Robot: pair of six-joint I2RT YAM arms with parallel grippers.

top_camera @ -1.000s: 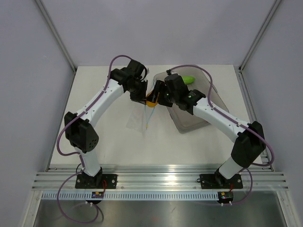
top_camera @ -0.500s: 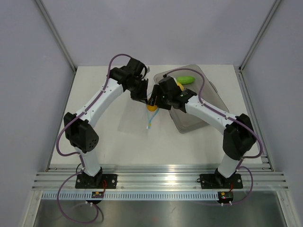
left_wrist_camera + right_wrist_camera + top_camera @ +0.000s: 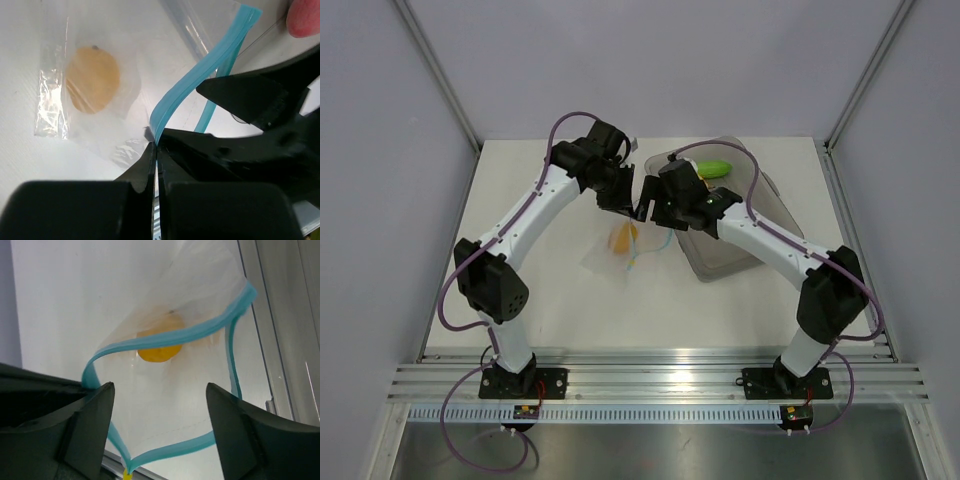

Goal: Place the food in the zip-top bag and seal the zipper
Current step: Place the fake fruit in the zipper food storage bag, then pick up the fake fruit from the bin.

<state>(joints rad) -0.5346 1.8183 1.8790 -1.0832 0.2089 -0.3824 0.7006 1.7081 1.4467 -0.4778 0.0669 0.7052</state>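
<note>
The zip-top bag [image 3: 605, 255] hangs clear and crinkly below my left gripper [image 3: 624, 206], which is shut on its light blue zipper [image 3: 200, 80] at the pinch point [image 3: 156, 146]. The bag's mouth gapes open as a blue loop [image 3: 170, 337]. The orange food [image 3: 621, 240] lies inside the bag, down on the table [image 3: 93, 79] [image 3: 160, 351]. My right gripper [image 3: 160, 405] stands open and empty just above the mouth [image 3: 648, 205]. The green food [image 3: 713, 168] lies in the tray. A red-pink food [image 3: 304, 17] shows at the left wrist view's top right corner.
A grey translucent tray [image 3: 745, 250] sits at the right under my right arm. The two arms meet close together over the middle back of the white table [image 3: 540, 300]. Metal rails run along the near edge [image 3: 650, 385].
My right gripper has opened and let go of the orange food, which dropped into the bag. The bag has spread out on the table. My left gripper kept its hold.
</note>
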